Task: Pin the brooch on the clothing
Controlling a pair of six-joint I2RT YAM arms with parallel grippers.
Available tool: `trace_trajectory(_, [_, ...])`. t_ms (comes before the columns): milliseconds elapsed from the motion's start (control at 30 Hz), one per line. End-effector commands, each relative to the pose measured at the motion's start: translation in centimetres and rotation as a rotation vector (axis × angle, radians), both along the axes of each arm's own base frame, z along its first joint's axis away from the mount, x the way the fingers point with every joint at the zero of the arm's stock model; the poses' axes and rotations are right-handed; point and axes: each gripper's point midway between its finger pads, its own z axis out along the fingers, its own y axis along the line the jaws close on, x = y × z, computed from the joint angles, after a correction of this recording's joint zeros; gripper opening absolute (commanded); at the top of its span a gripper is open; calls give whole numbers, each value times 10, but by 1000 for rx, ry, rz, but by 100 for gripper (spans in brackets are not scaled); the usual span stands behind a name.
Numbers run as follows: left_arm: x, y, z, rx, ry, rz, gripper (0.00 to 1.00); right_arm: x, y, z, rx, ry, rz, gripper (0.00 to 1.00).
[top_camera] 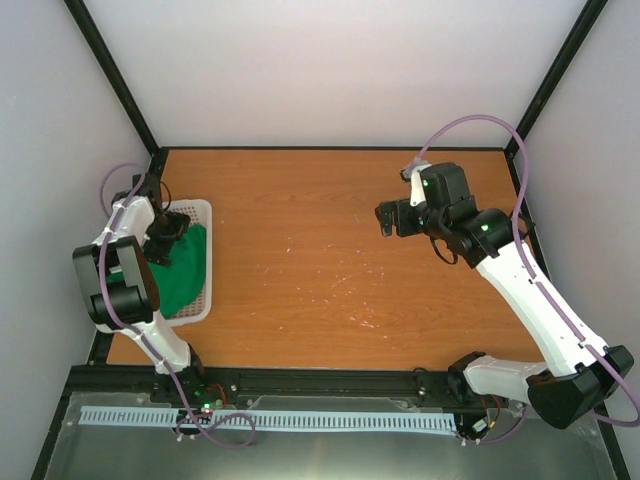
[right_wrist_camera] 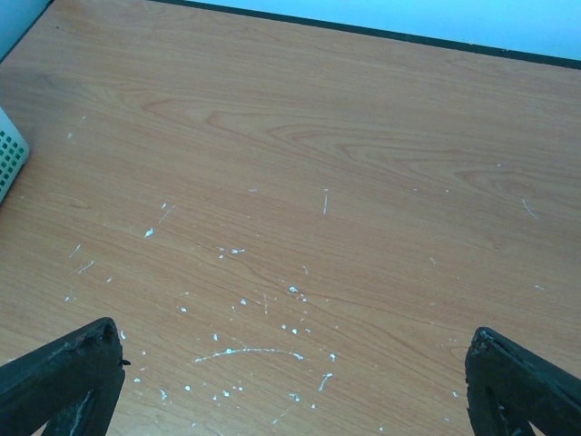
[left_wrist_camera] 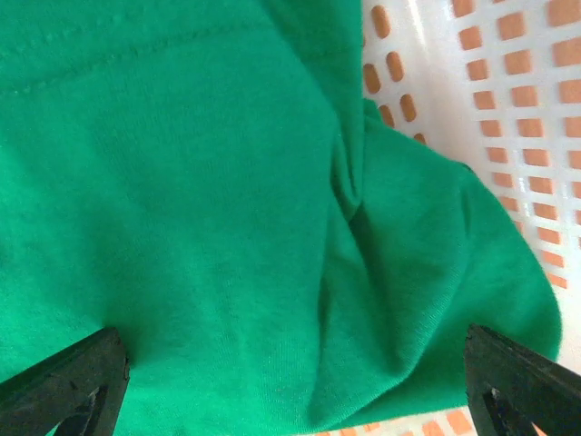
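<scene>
Your left gripper [top_camera: 165, 228] sits over the white plastic mesh basket [top_camera: 203, 207] at the left edge of the brown wood-grain bench [top_camera: 330, 250]. Its jaws are released, spread wide with nothing between them. In the left wrist view the two black fingertips [left_wrist_camera: 73, 381] stand at the bottom corners, and the plain bright green soft T-shirt [left_wrist_camera: 182, 182] fills nearly everything ahead of them. That shirt lies crumpled inside the basket with a deep fold running down its middle. The basket's slotted white wall shows at the upper right, with the bench colour visible through the holes. You cannot tell from these views whether the fingertips touch the fabric. Your right gripper [top_camera: 390, 218] hangs above the right half of the bench, well apart from the basket, likewise released and grasping nothing. Its wrist camera looks down on wood flecked with small white specks [right_wrist_camera: 245, 350], and a corner of the basket shows at the left edge
</scene>
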Motion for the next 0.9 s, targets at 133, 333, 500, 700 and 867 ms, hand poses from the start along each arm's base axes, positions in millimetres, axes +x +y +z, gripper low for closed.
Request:
trace_trajectory(133, [23, 2, -26, -70, 10, 57, 95, -1, -5, 6, -21, -45, -4, 100])
trace_trajectory(333, [33, -1, -19, -84, -46, 32, 44, -6, -2, 7, 20, -30, -6, 100])
trace_trajectory(500, [36, 2, 41, -42, -150, 17, 4, -7, -1, 14, 29, -41, 7, 100])
trace_trajectory(700, [54, 3, 227, 134, -555, -162, 1, -3, 3, 19, 45, -44, 7, 100])
trace_trajectory(867, [50, -63, 392, 134, -1128, -528, 1, 1, 2, 33, 76, -76, -21, 100])
